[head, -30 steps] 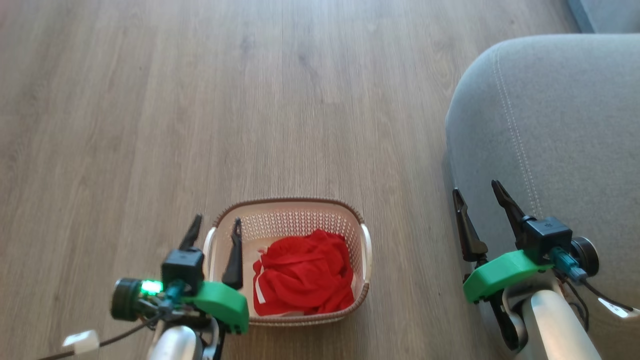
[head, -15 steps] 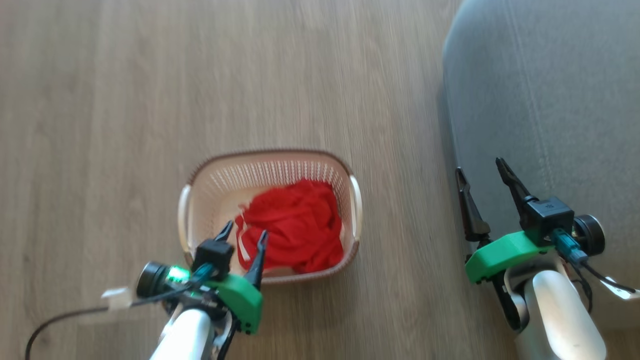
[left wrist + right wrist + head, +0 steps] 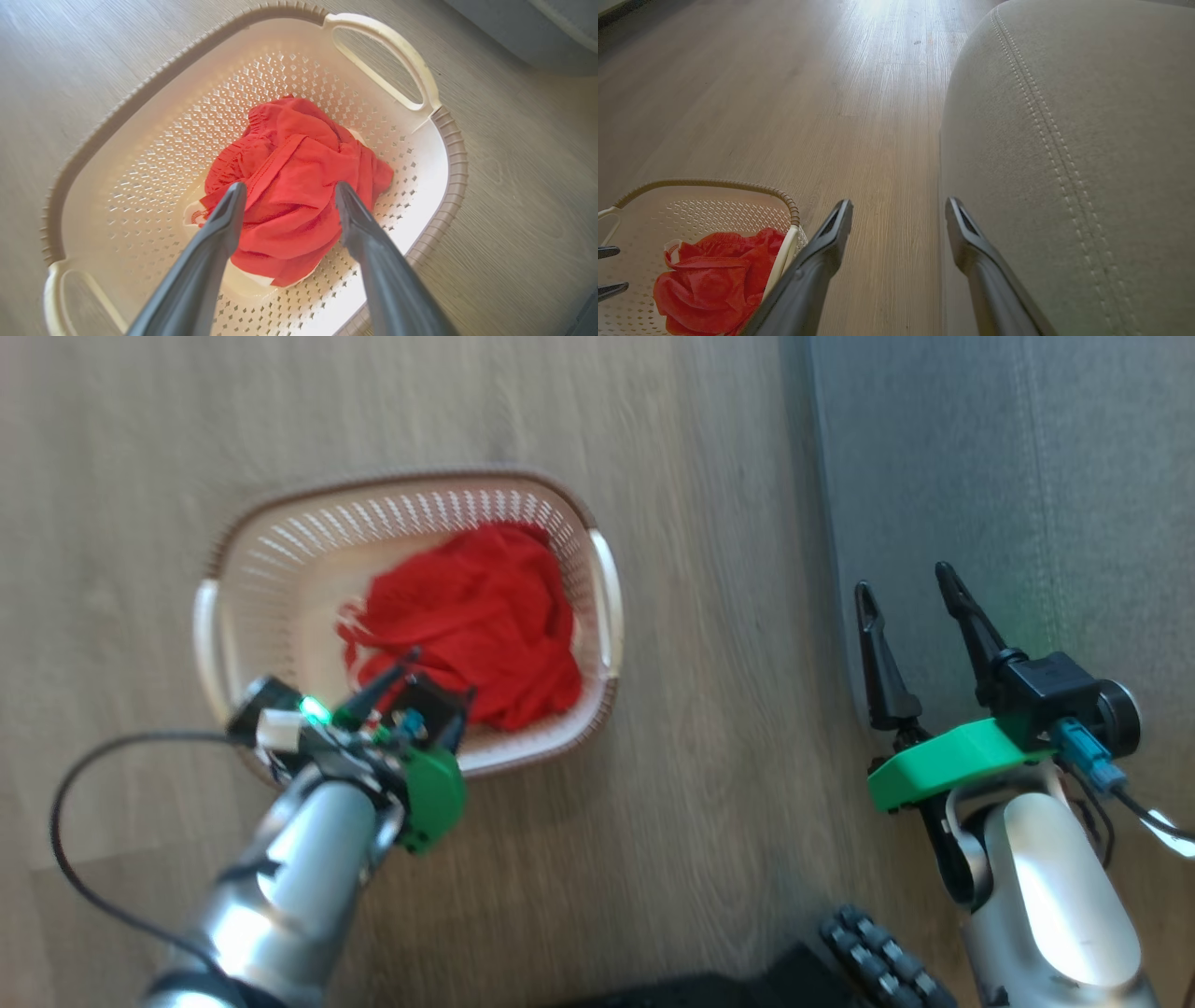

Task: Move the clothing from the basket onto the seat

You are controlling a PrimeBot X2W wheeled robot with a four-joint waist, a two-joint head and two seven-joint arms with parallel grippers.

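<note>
Shows the clothing (image 3: 471, 616) bunched inside the basket (image 3: 308, 537). Has the left gripper (image 3: 439, 674) just above that heap, fingers wide, empty. Finds the seat (image 3: 1027, 476) and right gripper (image 3: 903, 579) well right of the basket, fingers wide, empty.

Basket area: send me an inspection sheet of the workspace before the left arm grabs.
Surface: wood-grain floor.
Job's things: red clothing bunched in the basket, which stands on the floor; grey seat beside it, apart.
Clutter: nothing seen.
Grippers: left gripper open above the clothing, contact unclear; right gripper open, empty, at the seat's edge.
Cables: black cable loops from the left wrist.
Surroundings: dark ridged part at the head view's bottom edge.
</note>
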